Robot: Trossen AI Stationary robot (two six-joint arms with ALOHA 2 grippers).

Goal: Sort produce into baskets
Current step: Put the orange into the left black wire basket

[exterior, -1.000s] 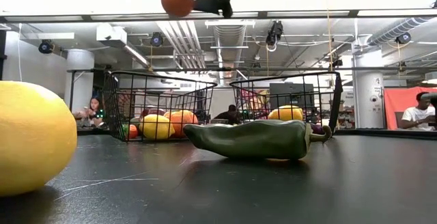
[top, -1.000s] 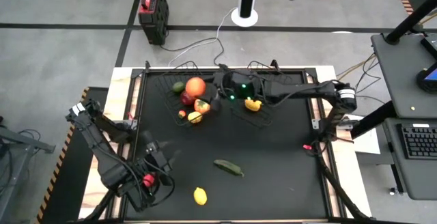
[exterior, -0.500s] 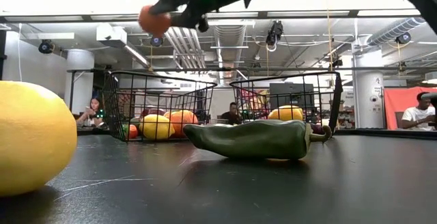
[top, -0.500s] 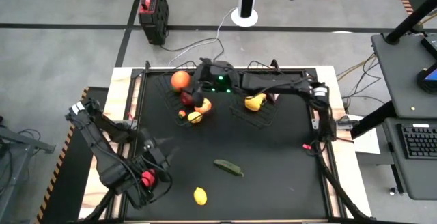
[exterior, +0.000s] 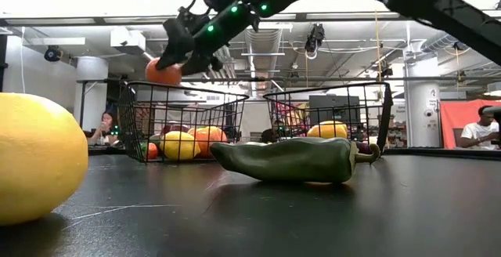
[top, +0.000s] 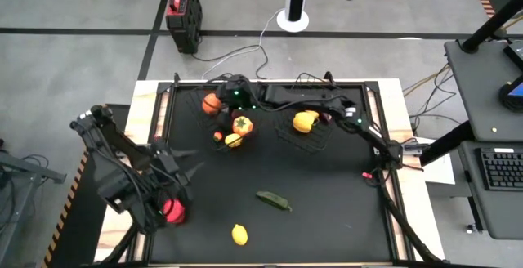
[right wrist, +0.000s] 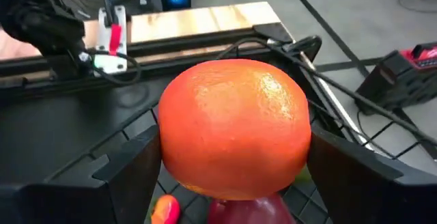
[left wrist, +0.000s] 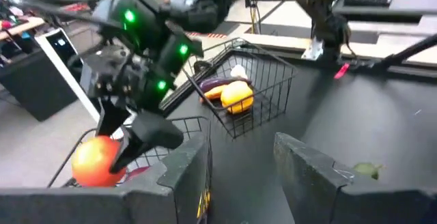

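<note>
One camera hangs overhead, looking straight down on the whole table [top: 327,186]. Another sits at tabletop level, close behind the lemon [exterior: 35,159], facing both baskets [exterior: 184,120] and the room. Each wrist camera looks past its fingers; both catch the orange [right wrist: 235,128].

Orange [top: 212,102] above left basket [top: 198,98]

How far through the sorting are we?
Done: several fruits lie in the left basket, a yellow pepper in the right basket. In hand: the right gripper holds an orange above the left basket. Left: a green pepper and a lemon on the table; the left gripper waits nearby.
</note>
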